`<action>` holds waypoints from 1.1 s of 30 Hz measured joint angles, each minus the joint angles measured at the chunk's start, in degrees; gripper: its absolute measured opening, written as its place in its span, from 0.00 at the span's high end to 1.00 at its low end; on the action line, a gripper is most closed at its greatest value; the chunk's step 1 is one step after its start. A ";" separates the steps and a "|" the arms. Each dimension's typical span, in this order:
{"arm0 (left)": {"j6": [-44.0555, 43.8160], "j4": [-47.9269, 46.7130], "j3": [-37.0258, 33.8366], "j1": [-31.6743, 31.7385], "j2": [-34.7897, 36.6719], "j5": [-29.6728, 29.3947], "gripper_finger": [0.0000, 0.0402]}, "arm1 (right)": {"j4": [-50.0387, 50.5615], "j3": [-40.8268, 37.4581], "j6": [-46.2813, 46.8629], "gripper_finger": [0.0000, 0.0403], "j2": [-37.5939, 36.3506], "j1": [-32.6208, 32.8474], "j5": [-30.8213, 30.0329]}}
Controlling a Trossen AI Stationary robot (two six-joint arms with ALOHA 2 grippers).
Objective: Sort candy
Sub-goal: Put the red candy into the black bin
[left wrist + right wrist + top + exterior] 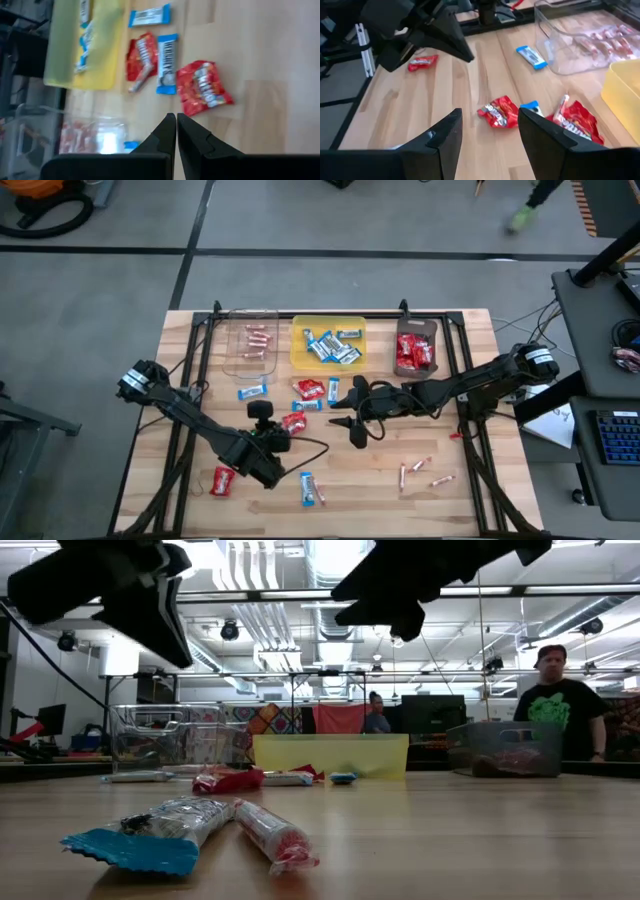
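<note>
Candy lies loose on the wooden table (pixel 450 510): red packets (pixel 293 422) (pixel 308 388) (pixel 222 480), blue-and-white bars (pixel 252 391) (pixel 310 488) and thin pinkish sticks (pixel 420 470). My left gripper (pixel 176 122) is shut and holds nothing. It hangs above the table at mid-left (pixel 282 442), slanting down toward a red packet (pixel 202 87). My right gripper (pixel 487 135) stands open above the table's middle (pixel 347 412), pointing toward the table's left. The same packet (pixel 497 112) lies on the table beyond its fingers.
Three trays stand along the far edge. The clear one (pixel 250 358) holds pinkish sticks, the yellow one (pixel 300 350) blue-and-white bars, and the dark one (pixel 415 328) red packets. Black frame rails (pixel 470 430) run down both sides. A person (pixel 560 705) stands beyond the table.
</note>
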State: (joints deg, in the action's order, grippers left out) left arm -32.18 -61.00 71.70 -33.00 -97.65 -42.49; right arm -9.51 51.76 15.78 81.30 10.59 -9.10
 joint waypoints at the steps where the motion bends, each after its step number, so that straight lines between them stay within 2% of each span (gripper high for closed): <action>1: 0.28 1.56 -0.82 -0.06 0.01 0.01 1.00 | -0.12 -0.18 0.14 0.55 0.24 0.00 -0.04; 4: 1.82 6.33 -3.72 -0.10 0.22 0.30 1.00 | 0.08 -0.97 0.20 0.55 0.37 0.00 -0.09; 10: 7.48 23.65 -11.41 -0.01 2.16 1.62 1.00 | -0.16 -1.96 0.82 0.55 0.37 0.00 -0.15; 16: 9.42 41.66 -22.77 0.59 7.64 2.58 1.00 | -0.18 -2.20 0.77 0.55 0.58 0.00 -0.16; 21: 11.53 60.74 -33.53 1.59 11.61 2.89 1.00 | -0.39 -2.20 0.10 0.55 0.58 -0.01 -1.56; 26: 14.09 80.62 -42.21 4.14 11.19 2.81 1.00 | -1.01 -2.20 -0.27 0.55 0.58 -0.15 -1.63; 29: 14.04 87.65 -45.75 5.58 9.96 2.61 0.99 | -1.79 -2.20 -0.33 0.55 0.58 -0.15 -1.63; 33: 14.13 93.86 -48.68 6.28 9.18 2.63 0.92 | -1.73 -2.20 -0.33 0.55 0.58 -0.24 -1.60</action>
State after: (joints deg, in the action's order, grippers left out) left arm -18.05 32.86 23.02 -26.72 -88.46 -39.86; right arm -11.24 49.56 15.44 81.89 10.35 -10.70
